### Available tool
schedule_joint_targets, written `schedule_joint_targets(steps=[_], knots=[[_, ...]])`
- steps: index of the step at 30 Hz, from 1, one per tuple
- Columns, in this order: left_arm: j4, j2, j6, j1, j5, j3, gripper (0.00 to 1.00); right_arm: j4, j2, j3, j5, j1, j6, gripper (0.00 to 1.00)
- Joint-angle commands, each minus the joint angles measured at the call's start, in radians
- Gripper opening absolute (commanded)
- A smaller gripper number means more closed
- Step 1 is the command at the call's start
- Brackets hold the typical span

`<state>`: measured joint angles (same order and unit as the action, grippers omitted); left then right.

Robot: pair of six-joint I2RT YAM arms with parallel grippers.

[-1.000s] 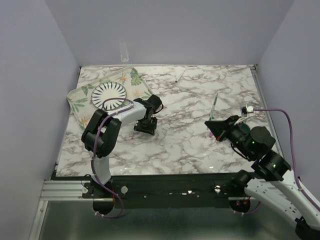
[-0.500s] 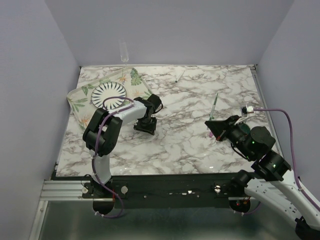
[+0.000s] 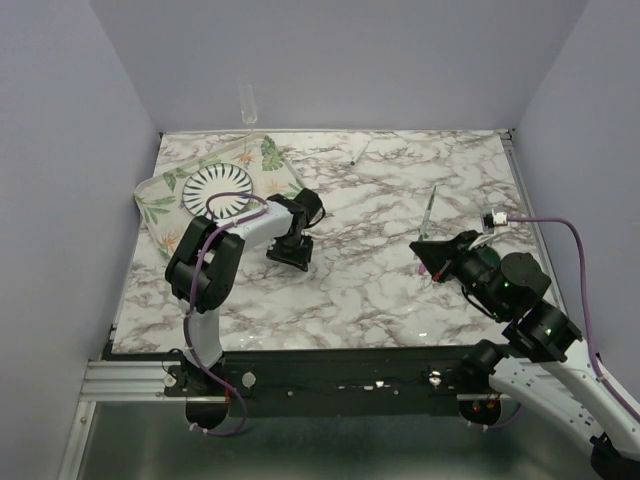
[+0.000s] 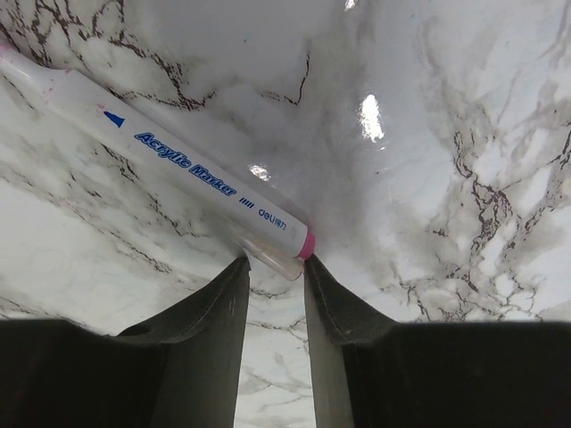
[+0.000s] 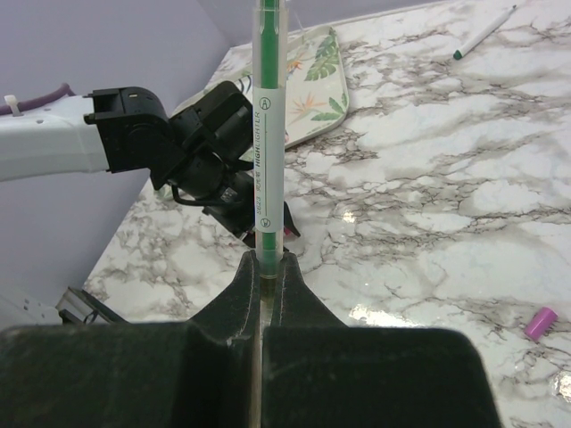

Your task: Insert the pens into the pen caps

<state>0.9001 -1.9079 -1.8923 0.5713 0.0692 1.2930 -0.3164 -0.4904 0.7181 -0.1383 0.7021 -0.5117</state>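
Note:
A white pen [image 4: 178, 165] with blue lettering and a pink band lies slantwise on the marble. Its clear end sits between the fingertips of my left gripper [image 4: 274, 261], which points down at the table [image 3: 289, 254]. The jaws stand a pen's width apart, one fingertip on each side of that end. My right gripper [image 5: 268, 260] is shut on the lower end of a green-and-white pen [image 5: 268, 134] and holds it up off the table [image 3: 431, 212]. A pink pen cap [image 5: 541, 323] lies on the marble to that gripper's right. No green cap shows.
A leaf-print tray [image 3: 158, 208] with a striped plate [image 3: 218, 188] sits at the back left, just behind the left gripper. A thin pen with a green tip [image 3: 359, 152] lies near the back edge. A small black-and-white camera sits on the right arm.
The left gripper has shifted very slightly on the spot, down at the table. The right arm and its pen have stayed still.

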Motion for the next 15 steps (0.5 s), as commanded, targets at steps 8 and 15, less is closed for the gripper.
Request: schedule_joint_targets(steps=[8,15], knots=[[0.053,0.056,0.027,0.024,0.007,-0.081,0.41,-0.006,0.001,0.026,-0.006,0.005,0.004,0.01],[0.06,0.07,0.045,0.029,0.013,-0.095,0.41,-0.007,0.003,0.033,-0.006,0.004,0.007,0.01]])
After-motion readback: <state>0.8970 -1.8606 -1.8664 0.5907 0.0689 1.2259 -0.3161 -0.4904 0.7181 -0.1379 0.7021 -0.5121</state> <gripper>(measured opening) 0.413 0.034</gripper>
